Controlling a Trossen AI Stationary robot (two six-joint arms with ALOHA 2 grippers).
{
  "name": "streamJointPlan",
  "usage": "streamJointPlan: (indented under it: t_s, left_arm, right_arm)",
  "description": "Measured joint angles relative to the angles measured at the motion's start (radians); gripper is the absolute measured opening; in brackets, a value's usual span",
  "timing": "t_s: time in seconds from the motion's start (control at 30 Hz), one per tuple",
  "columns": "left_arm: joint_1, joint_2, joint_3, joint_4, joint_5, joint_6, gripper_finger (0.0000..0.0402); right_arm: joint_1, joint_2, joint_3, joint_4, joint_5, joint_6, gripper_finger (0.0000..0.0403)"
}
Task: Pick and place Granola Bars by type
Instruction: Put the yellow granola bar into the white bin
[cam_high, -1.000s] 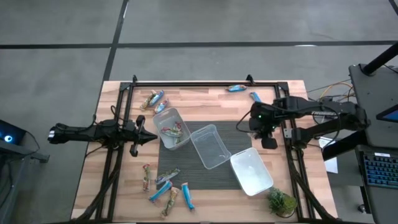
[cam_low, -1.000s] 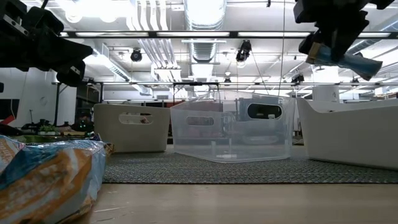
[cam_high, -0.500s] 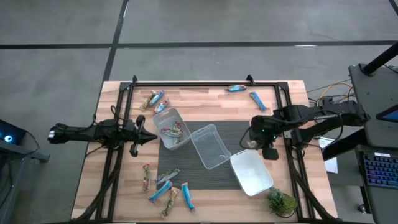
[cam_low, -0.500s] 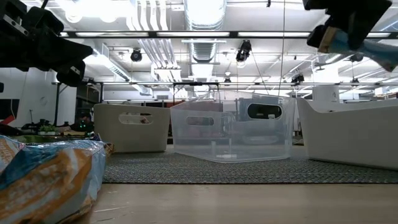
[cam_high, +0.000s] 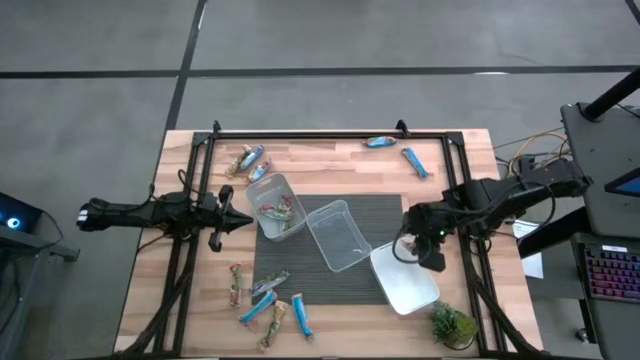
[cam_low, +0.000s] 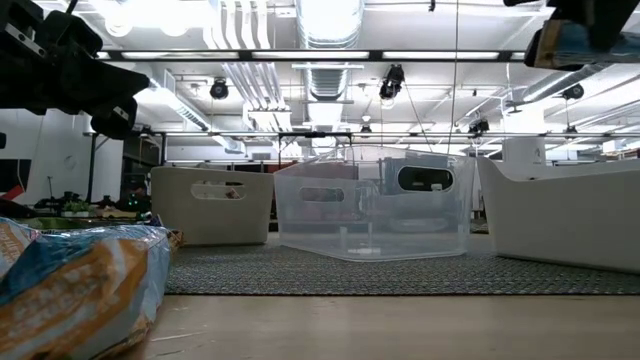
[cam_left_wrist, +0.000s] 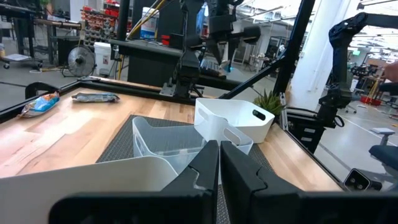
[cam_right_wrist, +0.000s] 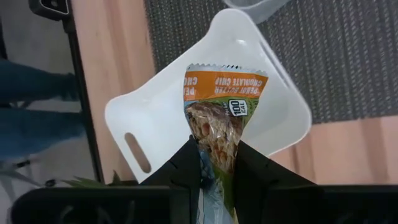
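Note:
My right gripper (cam_high: 408, 246) hangs above the white tub (cam_high: 410, 285) at the table's near right, shut on a tan granola bar (cam_right_wrist: 221, 106) with orange-green print. In the low view it shows at the top right (cam_low: 580, 35). Other granola bars lie loose at the far left (cam_high: 245, 160), the near left (cam_high: 265, 300) and the far right (cam_high: 413, 162); a few sit in the left tub (cam_high: 277, 207). My left gripper (cam_high: 238, 220) waits shut at the table's left, level, touching nothing; its own view shows the shut fingers (cam_left_wrist: 219, 168). My right gripper pinches one end of the bar (cam_right_wrist: 215, 142) between its two fingers. They come from above, slanting down, and lie along the bar. The printed free end (cam_right_wrist: 224, 78) sticks out ahead of the fingers. The bar is lifted clear, over the white tub's hollow.
A clear tub (cam_high: 338, 235) stands on the dark mat (cam_high: 375, 215) between the left tub and the white one. A small green plant (cam_high: 452, 325) stands at the near right corner. A black frame (cam_high: 330, 133) runs round the table's far and side edges.
My right gripper has carried the bar from the far right toward the table's near edge, to above the white tub. It rolled at the wrist on the way, so the bar has turned about. It stayed shut on the bar.

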Motion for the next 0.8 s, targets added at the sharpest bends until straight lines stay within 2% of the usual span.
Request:
streamJointPlan:
  t_s: [0.3,0.8]
  left_arm:
    - [0.0,0.0,0.0,0.0,0.0,0.0,0.0]
    - [0.0,0.0,0.0,0.0,0.0,0.0,0.0]
  right_arm:
    - [0.056,0.0,-0.073,0.091,0.0,0.098,0.0059]
    - [0.057,0.016,-0.12,0.131,0.0,0.235,0.0059]
